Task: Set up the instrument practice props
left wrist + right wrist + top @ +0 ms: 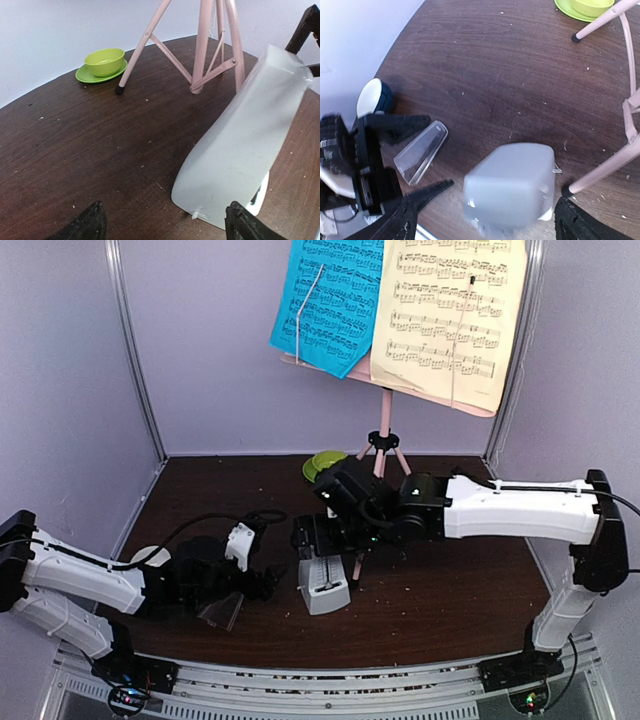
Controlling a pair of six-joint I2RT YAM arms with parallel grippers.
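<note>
Two tools, both released, meet at the white metronome, which stands upright on the dark wooden surface. Behind the metronome rises the pink music stand, with one tripod foot just beside it. High above the metronome, the stand's desk carries a tilted blue page and a pale-yellow page. The right tool hangs over the metronome, fingers spread wide with one on each side of it and gripping nothing. The left tool, on the metronome's left-arm side, is spread and holds nothing. The clear cover lies on its side there, apart from the metronome. A green bowl on its saucer sits well behind the metronome. A small white-and-dark cup sits farther off, past the cover.
</note>
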